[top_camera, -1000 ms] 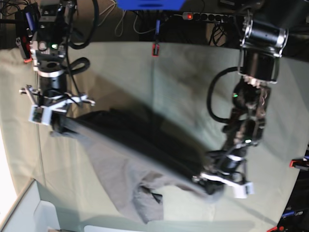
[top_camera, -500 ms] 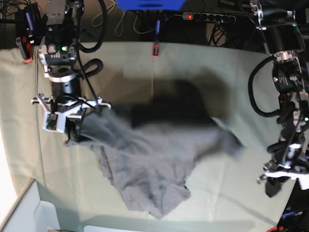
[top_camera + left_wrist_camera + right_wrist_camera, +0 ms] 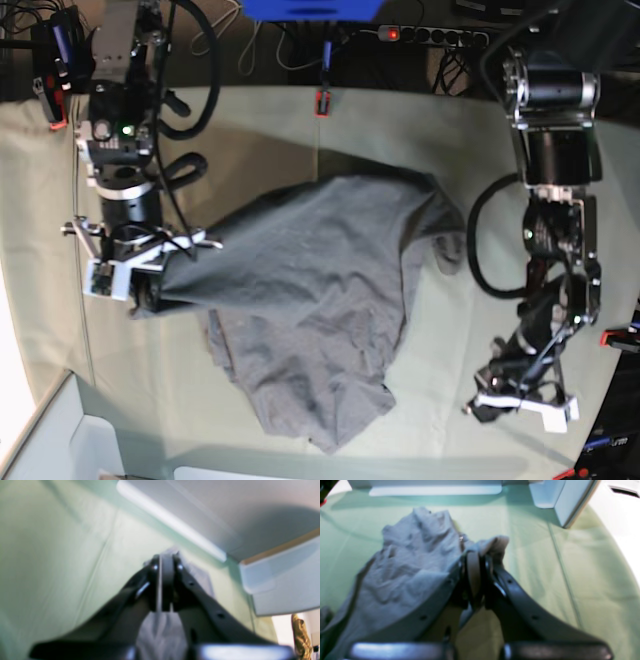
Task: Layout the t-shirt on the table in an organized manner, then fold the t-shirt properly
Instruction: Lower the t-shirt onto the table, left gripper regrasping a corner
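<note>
the t-shirt (image 3: pixel 310 300) lies crumpled mid-table (image 3: pixel 400 130), its 9 o'clock edge pinched by the right gripper (image 3: pixel 140 290), while the left gripper (image 3: pixel 515 405) at 4 o'clock looks nearly clenched, contents unclear, so a one-sided pull could bunch it.

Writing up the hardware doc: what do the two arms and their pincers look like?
Both arms are black jointed segments with silver metal collars and looped black cables. Left arm and right arm carry white brackets at the wrist. The left pincer and right pincer have dark curved fingers with screw holes.
</note>
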You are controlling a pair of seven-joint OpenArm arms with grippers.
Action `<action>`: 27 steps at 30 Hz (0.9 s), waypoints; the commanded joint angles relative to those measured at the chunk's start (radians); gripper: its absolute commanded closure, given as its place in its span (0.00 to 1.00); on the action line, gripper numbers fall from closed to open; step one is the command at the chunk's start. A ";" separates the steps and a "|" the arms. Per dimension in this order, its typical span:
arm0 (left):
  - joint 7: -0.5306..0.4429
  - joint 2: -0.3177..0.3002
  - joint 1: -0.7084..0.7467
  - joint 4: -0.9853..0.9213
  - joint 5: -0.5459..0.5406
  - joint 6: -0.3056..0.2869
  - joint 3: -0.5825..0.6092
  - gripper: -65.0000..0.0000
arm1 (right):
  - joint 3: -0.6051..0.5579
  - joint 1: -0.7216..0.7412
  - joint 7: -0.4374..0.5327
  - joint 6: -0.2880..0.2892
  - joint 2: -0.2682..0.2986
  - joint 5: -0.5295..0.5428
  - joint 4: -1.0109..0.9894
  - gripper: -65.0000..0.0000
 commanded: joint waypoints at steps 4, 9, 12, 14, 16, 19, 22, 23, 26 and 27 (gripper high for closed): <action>0.043 -0.037 0.093 0.079 -0.010 -0.006 -0.033 0.69 | -0.003 0.018 0.029 -0.002 0.001 -0.005 0.012 1.00; 0.048 -0.047 0.265 0.138 -0.001 -0.015 -0.057 0.37 | -0.003 0.015 0.028 -0.002 0.001 -0.005 0.012 0.88; 0.048 -0.046 0.331 0.128 -0.001 -0.015 -0.060 0.35 | -0.003 0.020 0.028 -0.002 0.001 -0.005 0.012 0.80; 0.048 -0.040 0.360 0.128 -0.001 -0.015 -0.054 0.35 | -0.003 0.020 0.028 -0.002 0.001 -0.005 0.014 0.79; 0.048 -0.035 0.380 0.128 -0.001 -0.015 -0.052 0.35 | -0.003 0.020 0.028 -0.002 0.001 -0.005 0.015 0.79; 0.048 -0.012 0.390 0.128 0.005 -0.011 -0.052 0.35 | -0.003 0.014 0.028 -0.002 0.001 -0.005 0.015 0.79; 0.048 -0.003 0.413 0.128 0.056 -0.014 -0.059 0.35 | -0.003 0.012 0.028 -0.002 0.001 -0.005 0.017 0.79; 0.048 -0.001 0.415 0.126 0.073 -0.014 -0.054 0.35 | -0.003 0.012 0.028 -0.002 0.001 -0.005 0.017 0.79; 0.048 0.028 0.413 0.108 0.096 -0.014 -0.052 0.35 | -0.003 0.012 0.028 -0.002 0.001 -0.005 0.015 0.79; 0.048 0.034 0.410 0.094 0.102 -0.014 -0.052 0.35 | -0.003 0.012 0.028 -0.002 0.001 -0.005 0.015 0.79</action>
